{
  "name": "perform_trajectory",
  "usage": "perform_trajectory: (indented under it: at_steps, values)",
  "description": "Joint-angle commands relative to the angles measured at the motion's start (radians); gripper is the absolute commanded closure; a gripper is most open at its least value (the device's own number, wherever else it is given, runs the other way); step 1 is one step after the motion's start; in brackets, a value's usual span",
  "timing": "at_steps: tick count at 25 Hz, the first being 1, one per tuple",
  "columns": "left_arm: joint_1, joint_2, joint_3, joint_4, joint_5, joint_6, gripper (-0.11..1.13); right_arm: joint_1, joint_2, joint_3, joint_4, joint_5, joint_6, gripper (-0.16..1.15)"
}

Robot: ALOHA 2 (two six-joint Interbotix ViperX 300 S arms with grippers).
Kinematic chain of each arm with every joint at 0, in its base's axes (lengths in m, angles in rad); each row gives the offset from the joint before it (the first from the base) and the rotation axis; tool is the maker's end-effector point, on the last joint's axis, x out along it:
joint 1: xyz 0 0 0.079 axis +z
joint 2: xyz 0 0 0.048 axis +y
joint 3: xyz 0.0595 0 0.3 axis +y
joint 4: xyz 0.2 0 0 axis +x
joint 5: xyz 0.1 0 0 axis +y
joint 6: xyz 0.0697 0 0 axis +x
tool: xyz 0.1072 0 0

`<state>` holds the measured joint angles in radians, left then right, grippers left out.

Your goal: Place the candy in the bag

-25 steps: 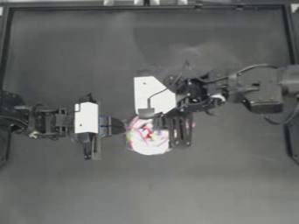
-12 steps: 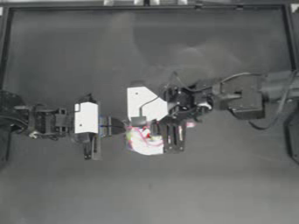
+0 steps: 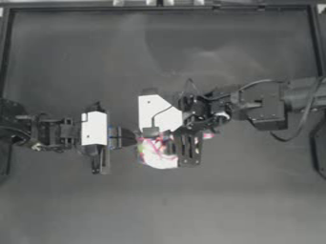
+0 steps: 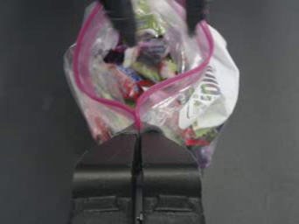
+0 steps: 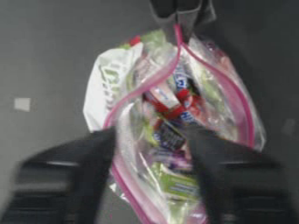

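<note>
Pinching bag (image 4: 158, 92) rim: left gripper (image 4: 139, 131) clamped | right gripper (image 5: 149, 144) spread inside mouth

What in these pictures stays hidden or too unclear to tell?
- The single candy just delivered: in both wrist views it cannot be told apart from the sweets already inside the bag.
- Top view: the right gripper covers most of the bag's mouth.
- Right wrist view: its own jaws are blurred, hiding the bag's near end.
- Left wrist view: the left gripper hides the pinched corner of the pink strip.
</note>
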<state>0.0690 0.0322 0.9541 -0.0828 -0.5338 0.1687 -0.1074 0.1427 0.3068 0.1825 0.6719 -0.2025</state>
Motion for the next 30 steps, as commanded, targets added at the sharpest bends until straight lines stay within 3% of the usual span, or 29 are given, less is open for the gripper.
perform_trajectory:
  at_steps: [1,14,30]
  values:
    - [-0.002,-0.023,-0.017,0.000,-0.005,0.000,0.97,-0.003,-0.017,-0.020,0.002,-0.005,0.000,-0.03]
    - [0.000,-0.060,-0.017,0.000,-0.005,0.005,0.97,-0.005,-0.138,-0.018,-0.005,-0.006,-0.006,-0.04]
    - [-0.002,-0.149,-0.009,0.000,-0.002,0.044,0.97,-0.017,-0.327,0.143,0.003,-0.166,-0.002,-0.03]
